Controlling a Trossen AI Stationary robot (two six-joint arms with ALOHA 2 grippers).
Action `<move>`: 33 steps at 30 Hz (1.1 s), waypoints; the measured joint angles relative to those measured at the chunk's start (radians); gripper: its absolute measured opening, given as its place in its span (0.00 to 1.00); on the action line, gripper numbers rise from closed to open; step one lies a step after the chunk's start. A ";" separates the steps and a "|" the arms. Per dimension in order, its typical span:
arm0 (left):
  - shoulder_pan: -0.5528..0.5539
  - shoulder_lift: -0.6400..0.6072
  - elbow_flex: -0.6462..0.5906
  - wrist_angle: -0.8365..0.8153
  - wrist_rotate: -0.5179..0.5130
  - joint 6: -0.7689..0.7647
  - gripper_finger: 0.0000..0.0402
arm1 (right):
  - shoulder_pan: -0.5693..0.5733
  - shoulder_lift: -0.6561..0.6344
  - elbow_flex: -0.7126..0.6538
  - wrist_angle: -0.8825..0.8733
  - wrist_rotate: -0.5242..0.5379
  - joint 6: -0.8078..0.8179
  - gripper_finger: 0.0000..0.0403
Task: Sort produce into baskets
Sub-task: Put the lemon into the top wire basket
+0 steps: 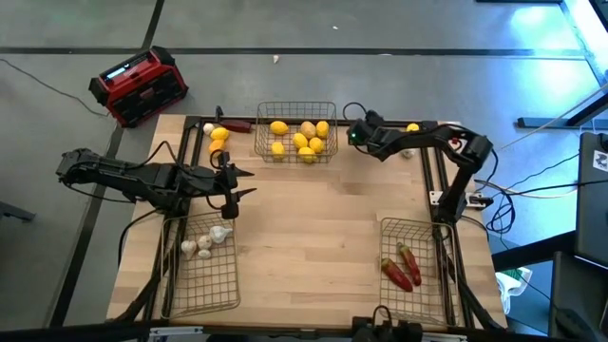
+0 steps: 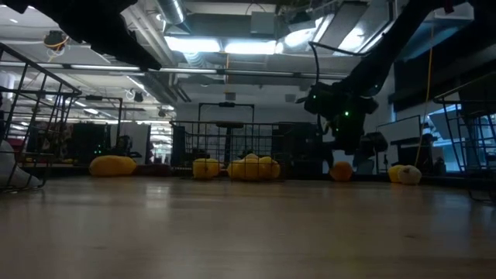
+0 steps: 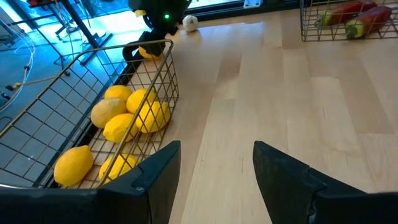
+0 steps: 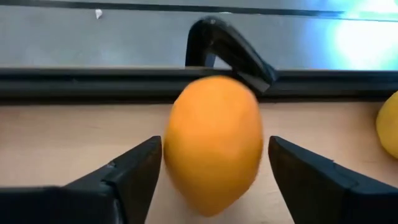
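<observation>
Currently, the wooden table (image 1: 313,228) is taken as the reference. At its far edge, in the middle, a wire basket (image 1: 295,131) is seen filled with yellow lemons (image 1: 306,141). Near the table's front left corner a second basket (image 1: 202,266) is noted with white garlic bulbs (image 1: 207,241) in its far end; near the front right corner a third basket (image 1: 416,269) holds red chili peppers (image 1: 401,268).

The right gripper (image 4: 214,168) is positioned at the table's far right edge, just right of the lemon basket. An orange fruit (image 4: 214,143) is seen between its fingers (image 4: 134,171), which stand wide; gaps show on both sides, so contact is not made. The fruit rests on the table. A yellow lemon (image 1: 412,127) and a garlic bulb (image 3: 189,22) are observed beside that arm at the far right.

The left gripper (image 3: 216,168) is held over the table's left side, between the lemon basket and the garlic basket, with fingers apart and nothing between them.

At the table's far left corner, loose yellow-orange fruits (image 1: 218,140) and a garlic bulb (image 1: 208,128) are recorded. A red-and-black box (image 1: 139,86) stands on the floor beyond that corner.
</observation>
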 joint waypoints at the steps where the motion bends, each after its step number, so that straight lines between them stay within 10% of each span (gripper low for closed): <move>1: 0.000 0.000 0.000 0.000 0.000 0.000 0.49 | 0.000 0.010 0.000 0.000 -0.001 0.002 0.72; 33: 0.000 0.000 0.000 -0.001 0.000 -0.010 0.49 | 0.068 -0.013 0.000 -0.005 -0.022 -0.027 0.45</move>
